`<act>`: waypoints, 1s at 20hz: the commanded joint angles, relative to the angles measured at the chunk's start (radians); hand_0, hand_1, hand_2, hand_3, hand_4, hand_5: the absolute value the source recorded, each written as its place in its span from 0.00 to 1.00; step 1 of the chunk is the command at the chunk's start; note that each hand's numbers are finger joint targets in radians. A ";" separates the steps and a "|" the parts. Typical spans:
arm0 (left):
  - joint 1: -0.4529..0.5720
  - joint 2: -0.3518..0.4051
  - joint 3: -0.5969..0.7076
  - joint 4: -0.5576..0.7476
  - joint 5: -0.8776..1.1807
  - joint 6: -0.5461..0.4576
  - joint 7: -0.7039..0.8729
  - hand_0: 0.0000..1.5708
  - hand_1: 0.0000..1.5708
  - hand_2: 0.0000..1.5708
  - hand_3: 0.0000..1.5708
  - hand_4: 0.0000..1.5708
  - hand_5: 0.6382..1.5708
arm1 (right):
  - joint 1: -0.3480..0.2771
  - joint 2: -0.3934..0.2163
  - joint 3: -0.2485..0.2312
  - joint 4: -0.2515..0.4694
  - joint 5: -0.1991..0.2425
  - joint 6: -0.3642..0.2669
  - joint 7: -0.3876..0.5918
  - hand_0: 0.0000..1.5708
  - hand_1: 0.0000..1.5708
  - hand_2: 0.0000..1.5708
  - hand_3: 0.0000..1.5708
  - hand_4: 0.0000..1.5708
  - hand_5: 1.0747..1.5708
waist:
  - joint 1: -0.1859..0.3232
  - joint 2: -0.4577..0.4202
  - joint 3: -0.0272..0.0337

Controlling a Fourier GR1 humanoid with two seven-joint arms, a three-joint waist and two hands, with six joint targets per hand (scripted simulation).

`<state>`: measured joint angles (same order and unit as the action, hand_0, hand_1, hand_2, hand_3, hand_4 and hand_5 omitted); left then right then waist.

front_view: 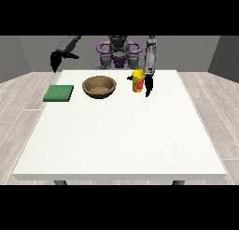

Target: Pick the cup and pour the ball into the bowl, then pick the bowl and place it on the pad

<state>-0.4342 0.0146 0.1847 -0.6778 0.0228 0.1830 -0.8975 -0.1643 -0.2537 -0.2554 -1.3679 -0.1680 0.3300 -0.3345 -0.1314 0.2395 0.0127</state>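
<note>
White worktop [121, 131] fills most of the view, resting on dark legs over a pale wood-plank floor [18, 103]; grey walls behind. Robot [118, 51] stands at the far edge, grey and purple torso, both arms forward.

Brown bowl [99, 87] sits upright near the far edge, a little toward the view's left of centre. Inside looks speckled tan; contents cannot be made out.

Green pad [59, 93] lies flat at the worktop's edge on the view's left, beside the bowl but apart from it, near the far corner on that side.

Yellow cup [137, 81] with a red mark stands upright near the far edge, on the bowl's other side, apart from it. No ball can be seen from this angle.

Hand at the view's right [149, 84] hangs down from a grey forearm, just beside the cup on the side away from the bowl; contact cannot be told. Fingers point downward; whether wide or narrow cannot be told.

Hand at the view's left [56, 60] is raised beyond the worktop's far corner, above and behind the pad, holding nothing. Fingers droop downward; their spread cannot be told.
</note>
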 commanded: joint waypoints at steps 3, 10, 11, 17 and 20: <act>0.068 -0.013 -0.069 0.066 -0.092 0.261 -0.089 0.83 0.83 1.00 1.00 0.91 0.66 | -0.002 -0.020 -0.006 -0.005 -0.027 0.033 0.027 0.00 0.00 0.00 0.00 0.00 1.00 | -0.065 -0.009 -0.0133; 0.085 0.019 -0.138 -0.008 -0.162 0.258 0.065 0.84 0.84 1.00 1.00 0.95 0.66 | -0.005 -0.048 -0.033 0.061 -0.031 0.030 0.068 0.00 0.00 0.00 0.00 0.00 1.00 | -0.014 -0.113 -0.0121; 0.091 -0.008 -0.169 -0.021 -0.195 0.307 0.125 0.84 0.84 1.00 1.00 0.95 0.69 | 0.003 -0.093 -0.061 0.096 -0.053 0.057 0.109 0.00 0.00 0.00 0.00 0.00 1.00 | -0.017 -0.166 -0.0117; -0.072 0.318 -0.211 -0.020 -0.365 0.293 0.452 0.92 0.92 1.00 1.00 1.00 0.71 | 0.015 -0.058 -0.038 0.138 -0.045 0.032 0.166 0.00 0.00 0.00 0.00 0.00 1.00 | 0.028 -0.295 -0.0078; -0.208 0.358 -0.255 -0.038 -0.441 0.275 0.567 0.93 0.93 1.00 1.00 1.00 0.69 | -0.012 -0.087 -0.074 0.217 -0.029 0.042 0.064 0.00 0.00 0.00 0.00 0.00 0.99 | 0.051 -0.219 -0.0088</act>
<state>-0.5247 0.2892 -0.0228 -0.7060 -0.3279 0.4744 -0.4868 -0.1651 -0.3183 -0.3030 -1.2254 -0.2032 0.3626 -0.2254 -0.1099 0.0110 0.0050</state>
